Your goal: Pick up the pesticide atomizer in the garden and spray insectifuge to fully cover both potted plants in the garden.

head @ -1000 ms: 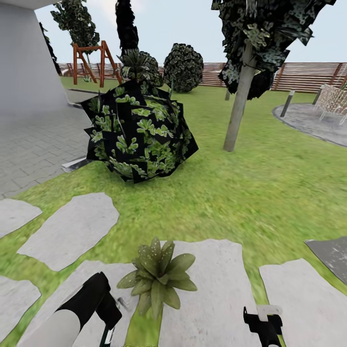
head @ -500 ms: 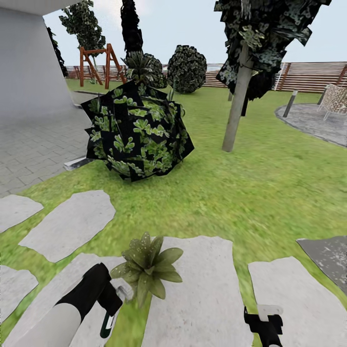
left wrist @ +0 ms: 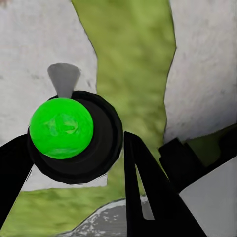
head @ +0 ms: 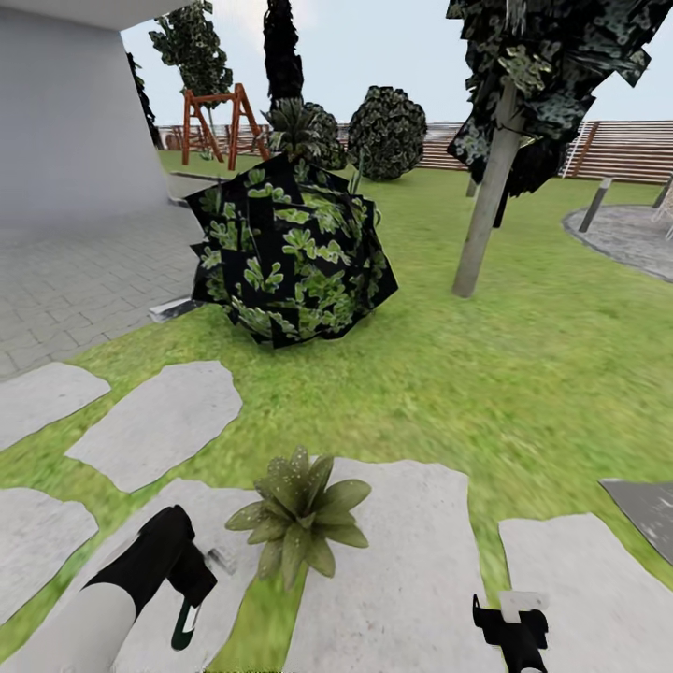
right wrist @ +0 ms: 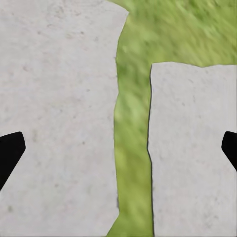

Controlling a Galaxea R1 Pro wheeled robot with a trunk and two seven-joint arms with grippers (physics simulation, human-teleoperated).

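Observation:
One potted plant (head: 299, 519), a low rosette of pointed green leaves, sits on a grey stepping stone (head: 402, 570); its pot is hidden under the leaves. Just left of it, my left gripper (head: 198, 581) is shut on the pesticide atomizer (head: 184, 624), a dark green bottle with its pale head toward the plant. In the left wrist view the atomizer (left wrist: 61, 127) shows end-on as a bright green disc in a black ring, between the black fingers (left wrist: 145, 187). My right gripper (head: 509, 624) hangs open over another stone, fingertips (right wrist: 10, 148) wide apart with nothing between them.
A big dark broad-leaved bush (head: 290, 252) stands on the lawn ahead, and a tree trunk (head: 486, 220) to its right. Grey paving and a building wall (head: 65, 121) lie at the left. A paved patch with a bollard lamp (head: 595, 203) and the wooden fence (head: 626, 150) lie far right.
The whole picture has shifted right, so the camera has turned left. My left gripper, still holding the atomizer, sits a little further left of the plant. The right gripper looks unchanged.

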